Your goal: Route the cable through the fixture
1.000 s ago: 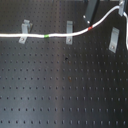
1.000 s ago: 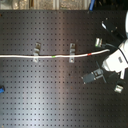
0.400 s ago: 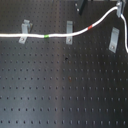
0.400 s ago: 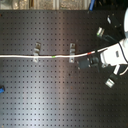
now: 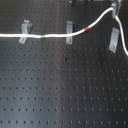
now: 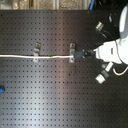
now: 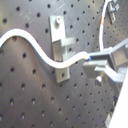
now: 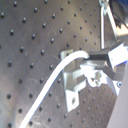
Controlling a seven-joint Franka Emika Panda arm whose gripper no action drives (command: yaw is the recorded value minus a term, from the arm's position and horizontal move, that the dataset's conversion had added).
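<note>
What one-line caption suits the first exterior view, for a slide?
White cable crosses two small clips on the black pegboard, rising past the slanted fixture.

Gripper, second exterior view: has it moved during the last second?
Yes. The gripper, gripping the cable, has shifted left in the second exterior view, now level with the middle clip, just to its right.

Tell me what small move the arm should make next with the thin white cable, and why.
Probably carry the cable down toward the long slanted silvery-grey metal bracket. In the first exterior view the thin white cable already passes the two smaller clips, then rises to the gripper, above that bracket and not yet seated in it.
</note>
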